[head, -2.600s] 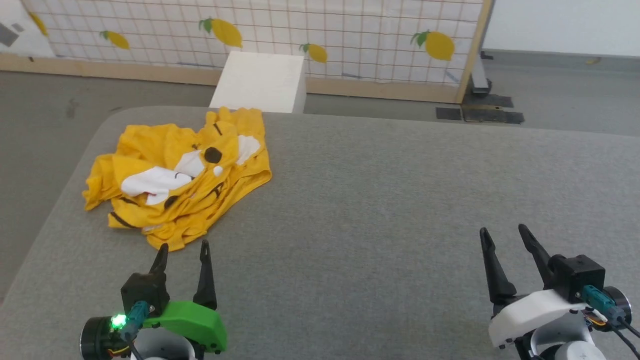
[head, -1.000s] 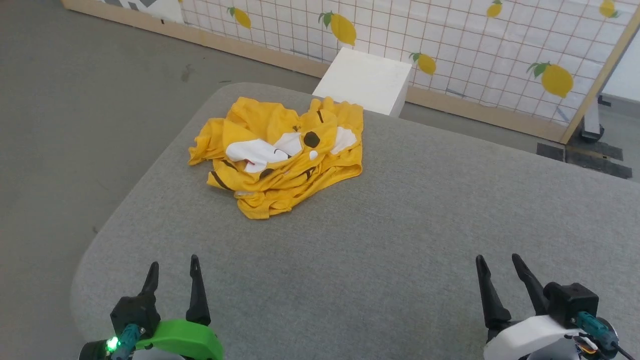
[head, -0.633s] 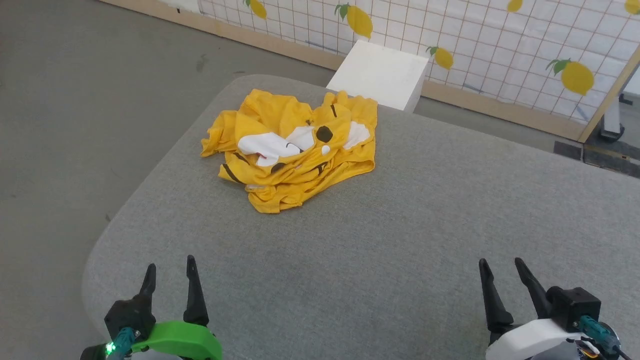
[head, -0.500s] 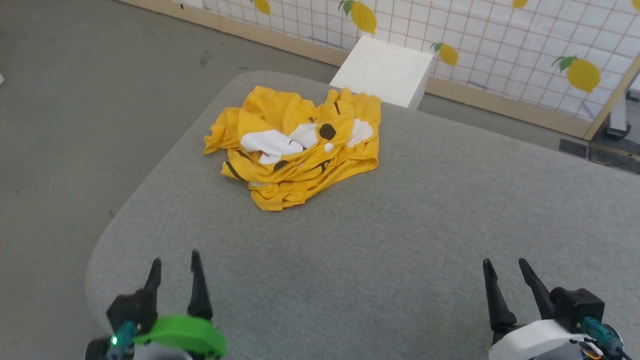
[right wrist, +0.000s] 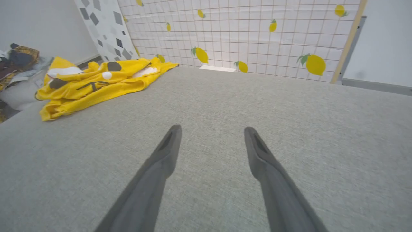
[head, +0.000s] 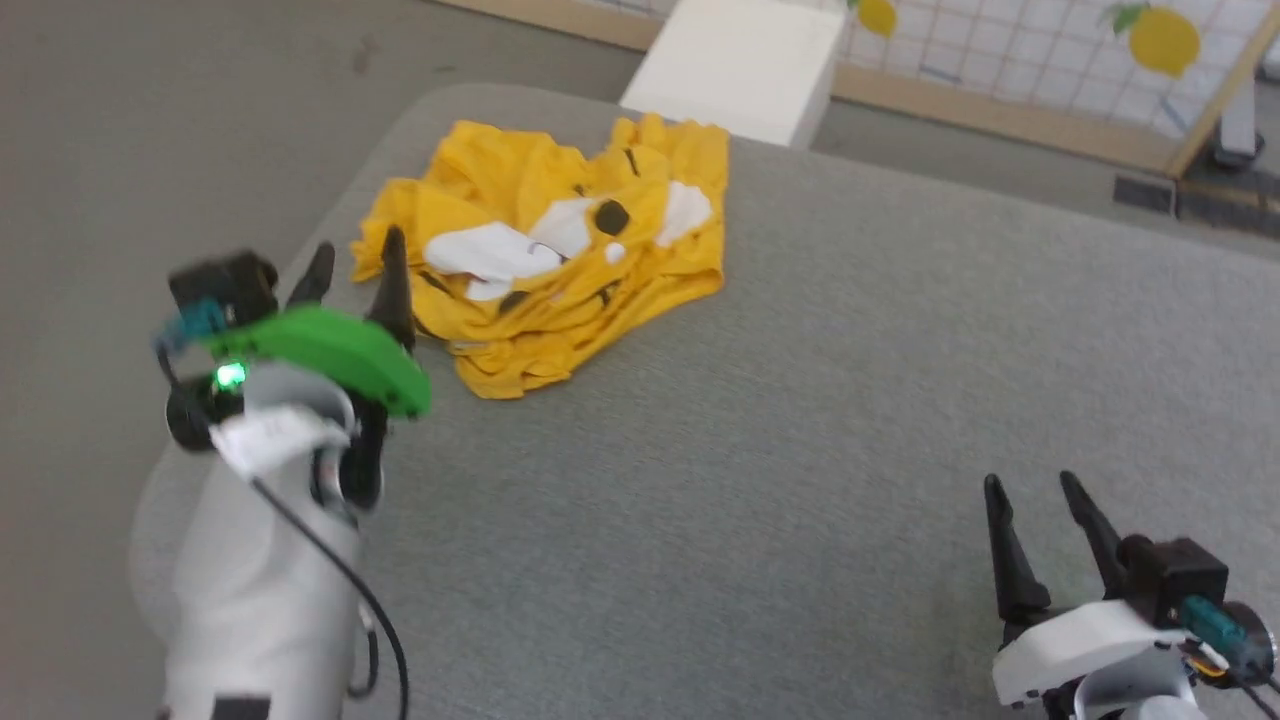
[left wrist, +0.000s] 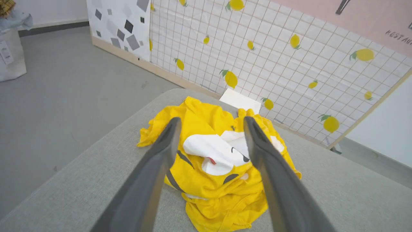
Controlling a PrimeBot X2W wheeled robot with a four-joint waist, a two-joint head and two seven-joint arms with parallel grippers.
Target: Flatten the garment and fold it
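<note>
One grey table [head: 800, 400]. One yellow T-shirt [head: 650, 265] crumpled in a heap at 11 o'clock on it, with white patches, black dots and stripes. One white box [head: 740, 60] beyond at 12. Left gripper [head: 358, 245] at 9, spread, near the shirt's edge. Right gripper [head: 1030, 482] at 5, spread, empty.

The left gripper [head: 358, 245] is holding its two dark fingers [head: 393, 285] spread apart with nothing between them, tips pointing forward, away from the body. Just behind it the green wrist housing [head: 320, 350] is showing a lit green lamp [head: 230, 377]. The pale forearm [head: 260, 590] is running back and down from there, a black cable [head: 345, 578] looping alongside. The right gripper [head: 1030, 482] is sitting low, well apart from the left one. Its fingers are likewise parted and pointing forward, the white wrist housing [head: 1080, 640] just behind them.
</note>
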